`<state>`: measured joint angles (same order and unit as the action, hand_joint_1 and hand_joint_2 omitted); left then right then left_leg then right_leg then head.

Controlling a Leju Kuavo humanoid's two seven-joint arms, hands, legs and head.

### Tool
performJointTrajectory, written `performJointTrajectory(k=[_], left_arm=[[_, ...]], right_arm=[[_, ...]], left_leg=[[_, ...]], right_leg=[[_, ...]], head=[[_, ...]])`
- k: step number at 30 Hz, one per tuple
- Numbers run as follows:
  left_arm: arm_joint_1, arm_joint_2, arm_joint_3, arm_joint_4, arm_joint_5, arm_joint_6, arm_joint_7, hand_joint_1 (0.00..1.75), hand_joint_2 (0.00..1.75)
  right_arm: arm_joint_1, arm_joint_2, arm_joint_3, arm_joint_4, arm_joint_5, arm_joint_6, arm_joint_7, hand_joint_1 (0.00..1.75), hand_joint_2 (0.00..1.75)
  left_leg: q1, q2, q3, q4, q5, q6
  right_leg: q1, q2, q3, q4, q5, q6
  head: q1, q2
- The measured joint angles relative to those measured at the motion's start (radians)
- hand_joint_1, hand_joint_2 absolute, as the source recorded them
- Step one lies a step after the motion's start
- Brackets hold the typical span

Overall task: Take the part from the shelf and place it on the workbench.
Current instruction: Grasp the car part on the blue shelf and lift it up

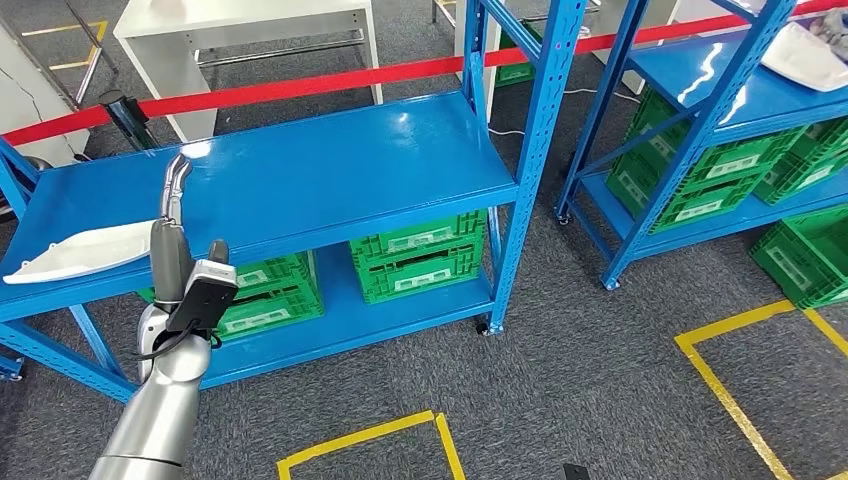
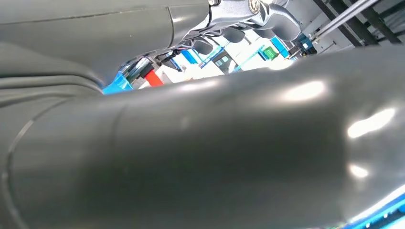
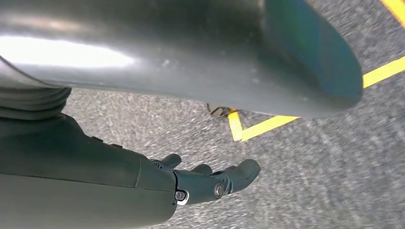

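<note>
Reach step: left hand (image 1: pixel 172 225) raised at shelf (image 1: pixel 300 180) front edge just beside white part (image 1: pixel 80 252), grip unreadable; right hand (image 3: pixel 210 179) hangs loosely uncurled, empty; next, grasp part.

The shelf (image 1: pixel 300 170) was glossy blue. The part (image 1: pixel 75 252) on it was white. Crates (image 1: pixel 420 255) below were green with white labels. The floor (image 1: pixel 600 380) was speckled grey carpet with yellow tape lines (image 1: pixel 365 437). A barrier tape (image 1: pixel 300 85) was red.
</note>
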<state>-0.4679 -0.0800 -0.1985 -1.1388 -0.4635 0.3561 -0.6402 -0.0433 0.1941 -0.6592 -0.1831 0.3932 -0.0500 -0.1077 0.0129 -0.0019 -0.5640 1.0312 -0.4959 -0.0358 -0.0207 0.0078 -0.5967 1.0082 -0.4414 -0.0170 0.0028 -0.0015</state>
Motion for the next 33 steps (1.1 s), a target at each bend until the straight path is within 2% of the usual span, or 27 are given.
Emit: performJointTrajectory(k=[1,3,5,6,7,9,10,11,12,13,15,16,17,19,21,22,23,24,25,26,27,29,30,31,33], left_arm=[[-0.002,-0.002,0.0,0.002,0.0,-0.001,0.005,0.0,0.0],[-0.004,-0.007,0.0,0.005,0.0,-0.004,0.011,0.0,0.0],[-0.006,-0.012,0.0,0.004,0.0,-0.006,0.012,0.0,0.0],[-0.007,-0.015,0.001,0.003,0.0,-0.007,0.013,0.0,0.0],[-0.008,-0.018,0.001,0.003,0.0,-0.008,0.014,0.0,0.0],[-0.006,-0.021,0.001,0.004,0.0,-0.008,0.018,0.0,0.0],[-0.005,-0.022,0.001,0.005,0.0,-0.008,0.019,0.0,0.0],[-0.003,-0.023,0.001,0.006,0.0,-0.008,0.02,0.0,0.0],[-0.003,-0.023,0.001,0.007,-0.001,-0.008,0.021,0.0,0.0],[-0.003,-0.024,0.001,0.007,-0.002,-0.007,0.022,0.0,0.0],[-0.005,-0.028,0.001,0.008,-0.005,-0.005,0.025,0.0,0.0],[-0.006,-0.03,0.001,0.009,-0.007,-0.003,0.027,0.0,0.0],[-0.007,-0.032,0.001,0.01,-0.009,-0.002,0.028,0.0,0.0],[-0.007,-0.033,0.001,0.011,-0.01,0.0,0.03,0.0,0.0],[-0.01,-0.033,0.002,0.012,-0.01,0.001,0.027,0.0,0.0],[-0.012,-0.034,0.003,0.013,-0.01,0.001,0.024,0.0,0.0],[-0.013,-0.035,0.003,0.015,-0.011,0.0,0.018,0.0,0.0],[-0.014,-0.036,0.003,0.019,-0.012,0.0,0.013,0.0,0.0],[-0.015,-0.037,0.003,0.024,-0.014,0.0,0.007,0.0,0.0],[-0.015,-0.037,0.003,0.029,-0.017,0.0,0.004,0.0,0.0],[-0.017,-0.038,0.003,0.034,-0.022,0.0,0.003,0.0,0.0],[-0.026,-0.039,0.002,0.042,-0.033,0.0,0.008,0.0,0.0],[-0.032,-0.04,0.001,0.045,-0.037,0.0,0.01,0.0,0.0],[-0.037,-0.041,0.001,0.048,-0.039,0.0,0.012,0.0,0.0],[-0.042,-0.045,0.0,0.054,-0.041,0.0,0.013,0.0,0.0]], right_arm=[[-0.002,0.0,0.0,0.0,0.003,-0.004,0.0,0.0,0.0],[-0.005,0.0,0.0,0.0,0.008,-0.01,-0.001,0.0,0.0],[-0.007,0.0,0.0,0.0,0.014,-0.013,-0.002,0.0,0.0],[-0.008,-0.001,0.0,0.0,0.017,-0.014,-0.003,0.0,0.0],[-0.009,-0.001,0.0,0.0,0.019,-0.014,-0.004,0.0,0.0],[-0.009,-0.001,0.001,0.0,0.024,-0.015,-0.005,0.0,0.0],[-0.009,-0.001,0.001,0.0,0.025,-0.015,-0.005,0.0,0.0],[-0.008,-0.001,0.001,0.0,0.026,-0.015,-0.005,0.0,0.0],[-0.008,-0.001,0.001,0.0,0.028,-0.014,-0.005,0.0,0.0],[-0.008,-0.001,0.001,0.0,0.029,-0.014,-0.004,0.0,0.0],[-0.009,-0.003,0.001,0.0,0.032,-0.013,-0.005,0.0,0.0],[-0.01,-0.004,0.001,0.0,0.033,-0.012,-0.005,0.0,0.0],[-0.01,-0.005,0.001,0.0,0.035,-0.011,-0.005,0.0,0.0],[-0.012,-0.005,0.002,0.0,0.037,-0.01,-0.004,0.0,0.0],[-0.012,-0.004,0.002,0.0,0.038,-0.009,0.0,0.0,0.0],[-0.012,-0.004,0.002,0.0,0.038,-0.008,0.002,0.0,0.0],[-0.012,-0.004,0.002,0.0,0.038,-0.006,0.002,0.0,0.0],[-0.012,-0.004,0.002,0.0,0.038,-0.004,-0.001,0.0,0.0],[-0.012,-0.004,0.002,0.0,0.038,-0.002,-0.006,0.0,0.0],[-0.012,-0.004,0.002,0.0,0.037,-0.001,-0.014,0.0,0.0],[-0.012,-0.004,0.002,0.0,0.036,0.0,-0.022,0.0,0.0],[-0.013,-0.004,0.002,0.0,0.035,0.001,-0.032,0.0,0.0],[-0.014,-0.004,0.002,0.0,0.035,0.001,-0.035,0.0,0.0],[-0.014,-0.004,0.002,0.0,0.035,0.002,-0.036,0.0,0.0],[-0.014,-0.003,0.002,0.0,0.034,0.003,-0.038,0.0,0.0]], left_leg=[[-0.003,0.001,0.004,-0.026,0.018,0.005],[-0.007,0.0,0.004,-0.032,0.018,0.017],[-0.004,-0.006,0.011,-0.036,0.026,0.03],[-0.002,-0.009,0.014,-0.039,0.028,0.036],[-0.002,-0.012,0.017,-0.04,0.029,0.042],[-0.005,-0.02,0.016,-0.037,0.026,0.049],[-0.008,-0.026,0.015,-0.034,0.023,0.051],[-0.009,-0.033,0.015,-0.03,0.021,0.052],[-0.011,-0.042,0.014,-0.026,0.018,0.052],[-0.012,-0.053,0.015,-0.022,0.015,0.05],[-0.013,-0.072,0.012,-0.011,0.007,0.043],[-0.013,-0.08,0.008,-0.008,0.004,0.039],[-0.013,-0.088,0.005,-0.007,0.002,0.033],[-0.011,-0.101,0.001,-0.011,0.002,0.022],[-0.013,-0.076,-0.013,0.017,-0.015,0.011],[-0.013,-0.053,-0.033,0.059,-0.037,0.005],[-0.012,-0.03,-0.064,0.119,-0.066,0.0],[-0.009,-0.017,-0.101,0.186,-0.093,-0.004],[-0.006,-0.011,-0.13,0.238,-0.108,-0.008],[-0.003,-0.007,-0.145,0.259,-0.104,-0.01],[-0.001,-0.005,-0.14,0.242,-0.081,-0.012],[0.002,0.003,-0.082,0.115,-0.008,-0.011],[0.0,0.006,-0.051,0.052,0.017,-0.008],[-0.002,0.009,-0.029,0.008,0.031,-0.003],[-0.004,0.008,-0.018,-0.014,0.035,0.004]], right_leg=[[0.0,0.0,0.002,0.0,-0.003,0.007],[0.002,-0.001,0.003,-0.002,-0.005,0.021],[0.001,-0.004,-0.001,0.011,-0.017,0.033],[0.001,-0.005,-0.014,0.041,-0.035,0.036],[0.001,-0.005,-0.04,0.094,-0.061,0.037],[0.003,-0.005,-0.113,0.235,-0.118,0.038],[0.004,-0.005,-0.141,0.285,-0.13,0.037],[0.004,-0.005,-0.151,0.299,-0.123,0.036],[0.004,-0.003,-0.141,0.271,-0.097,0.032],[0.005,0.005,-0.113,0.211,-0.062,0.028],[0.005,0.039,-0.049,0.082,-0.016,0.019],[0.006,0.05,-0.03,0.045,-0.01,0.017],[0.007,0.053,-0.022,0.031,-0.015,0.015],[0.005,0.033,-0.016,0.025,-0.015,0.008],[0.001,0.014,-0.007,0.016,-0.014,-0.003],[-0.001,0.005,-0.003,0.012,-0.015,-0.008],[-0.001,-0.002,-0.001,0.011,-0.017,-0.012],[-0.001,-0.01,0.0,0.012,-0.019,-0.014],[-0.001,-0.016,0.001,0.012,-0.02,-0.014],[-0.001,-0.021,0.002,0.012,-0.022,-0.014],[-0.002,-0.024,0.004,0.013,-0.024,-0.012],[-0.004,-0.027,0.01,0.015,-0.029,-0.005],[-0.004,-0.028,0.013,0.017,-0.032,0.001],[-0.002,-0.028,0.014,0.018,-0.034,0.006],[0.003,-0.028,0.013,0.021,-0.036,0.005]], head=[[-0.001,0.0],[-0.002,0.0],[-0.002,0.0],[-0.001,0.0],[0.0,0.0],[0.001,0.0],[0.001,0.0],[0.001,0.0],[0.001,0.0],[0.001,0.0],[0.0,0.0],[0.0,0.0],[0.0,0.0],[0.0,0.0],[-0.004,0.0],[-0.006,0.0],[-0.009,0.0],[-0.011,0.0],[-0.011,0.0],[-0.011,0.0],[-0.011,0.0],[-0.011,0.0],[-0.011,0.0],[-0.011,0.0],[-0.01,0.0]])
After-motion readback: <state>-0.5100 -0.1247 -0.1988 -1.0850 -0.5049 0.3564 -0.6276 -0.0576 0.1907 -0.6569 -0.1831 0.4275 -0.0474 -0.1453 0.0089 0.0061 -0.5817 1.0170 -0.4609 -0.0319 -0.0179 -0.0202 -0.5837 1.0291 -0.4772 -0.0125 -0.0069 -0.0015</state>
